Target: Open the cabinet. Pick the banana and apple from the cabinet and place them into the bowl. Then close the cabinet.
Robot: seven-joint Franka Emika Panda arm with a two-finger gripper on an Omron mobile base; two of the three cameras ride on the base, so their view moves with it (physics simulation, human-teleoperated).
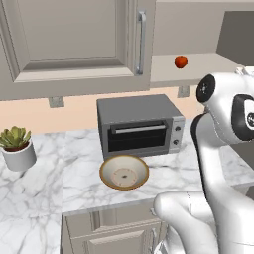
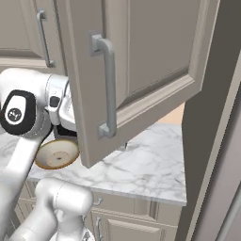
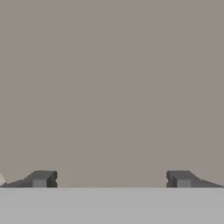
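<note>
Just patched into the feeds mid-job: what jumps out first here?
The swung-open taupe cabinet door with its grey bar handle dominates the right base view. In the left base view, a small red apple sits alone on the exposed cabinet shelf, above a grey toaster oven. In front of the oven, the cream bowl with a golden-brown rim waits empty on the marble counter.

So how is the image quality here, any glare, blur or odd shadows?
Left base view: flat, even light, sharp, no glare; the apple reads crisp on the cabinet shelf. Right base view: open door looms large, soft shading, the bowl partly hidden. Hand view: featureless taupe surface, the pincer fingertips sharp and apart.
</note>
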